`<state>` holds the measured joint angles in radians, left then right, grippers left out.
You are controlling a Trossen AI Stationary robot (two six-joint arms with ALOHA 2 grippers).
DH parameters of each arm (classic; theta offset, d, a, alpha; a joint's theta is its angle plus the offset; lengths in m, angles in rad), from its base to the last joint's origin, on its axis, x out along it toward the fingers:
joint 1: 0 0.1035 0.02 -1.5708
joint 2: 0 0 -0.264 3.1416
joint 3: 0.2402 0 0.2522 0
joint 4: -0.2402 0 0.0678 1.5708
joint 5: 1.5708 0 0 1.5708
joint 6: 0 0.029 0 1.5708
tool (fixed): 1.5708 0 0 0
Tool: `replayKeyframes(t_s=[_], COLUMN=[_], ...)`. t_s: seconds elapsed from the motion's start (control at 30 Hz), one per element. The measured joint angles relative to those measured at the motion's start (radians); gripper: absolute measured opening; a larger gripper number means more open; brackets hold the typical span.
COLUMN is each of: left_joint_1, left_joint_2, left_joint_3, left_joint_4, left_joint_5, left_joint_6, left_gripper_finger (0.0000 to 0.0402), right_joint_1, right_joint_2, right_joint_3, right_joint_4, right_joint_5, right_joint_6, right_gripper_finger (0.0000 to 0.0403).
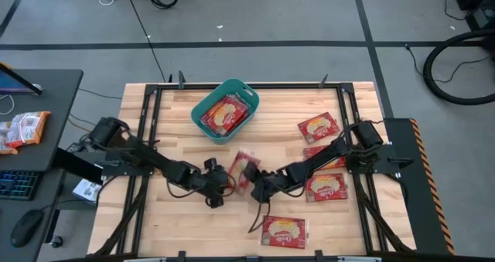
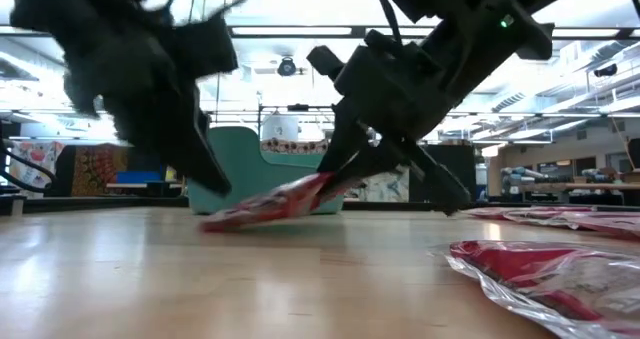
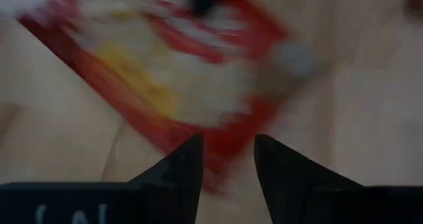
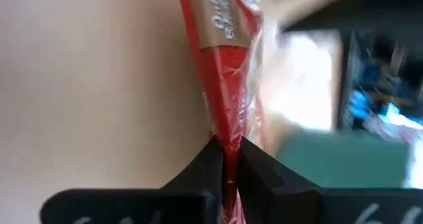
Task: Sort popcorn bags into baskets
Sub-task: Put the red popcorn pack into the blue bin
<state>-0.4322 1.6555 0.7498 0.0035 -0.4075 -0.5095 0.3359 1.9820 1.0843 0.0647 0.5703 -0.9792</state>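
Observation:
A red popcorn bag (image 1: 244, 169) with a cream label sits mid-table between my two grippers. My right gripper (image 1: 255, 186) is shut on it, reaching in from the right. My left gripper (image 1: 220, 186) is open beside the bag's left side, and in its wrist view a bag corner (image 3: 221, 164) lies between the open fingers. The teal basket (image 1: 203, 101) stands toward the far edge and has red bags (image 1: 227, 115) lying in it. More bags lie flat on the table's right (image 1: 319, 127) (image 1: 326, 186) and near the near edge (image 1: 285, 231). My right gripper pinches the bag's edge (image 4: 228, 141) between its two fingers, and the bag shows edge-on ahead of them. The held end (image 2: 325, 186) is raised and the bag tilts down, its other end (image 2: 215, 222) on the table. My left gripper: I cannot tell whether its fingers (image 3: 182, 164) touch the corner between them.
Another bag (image 1: 321, 152) is partly under the right arm. A bag (image 2: 560, 279) lies close in the low view's right foreground. A side desk at the left holds an orange-white snack packet (image 1: 27, 129), a keyboard and a mouse. Bare wood lies near the table's left.

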Motion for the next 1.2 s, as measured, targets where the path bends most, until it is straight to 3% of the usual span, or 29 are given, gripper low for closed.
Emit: replayKeyframes(t_s=[0.13, 0.5, 0.6, 0.9, 1.2], left_joint_1=[-0.011, -0.023, -0.031, -0.031, -0.031], left_joint_2=[-0.084, -0.199, -0.198, -0.198, -0.198], left_joint_3=[0.0, 0.002, 0.002, 0.002, 0.002], left_joint_4=[-0.051, -0.051, -0.052, -0.005, -0.004], left_joint_5=[-0.028, -0.039, -0.038, -0.044, -0.044], left_joint_6=[0.002, 0.024, 0.024, 0.024, 0.023], left_gripper_finger=[0.0141, 0.0141, 0.0141, 0.0141, 0.0141], right_joint_1=[-0.004, -0.118, -0.177, -0.372, -0.468], right_joint_2=[-0.046, -0.246, -0.299, -0.312, -0.154], right_joint_3=[0.0, 0.0, 0.0, 0.001, 0.068], right_joint_4=[-0.082, -0.154, -0.154, 0.08, 0.141], right_joint_5=[0.142, 0.326, 0.269, -0.099, -0.194], right_joint_6=[-0.021, -0.029, -0.052, -0.2, -0.215], right_gripper_finger=[0.0029, 0.003, 0.0026, 0.0036, 0.0033])
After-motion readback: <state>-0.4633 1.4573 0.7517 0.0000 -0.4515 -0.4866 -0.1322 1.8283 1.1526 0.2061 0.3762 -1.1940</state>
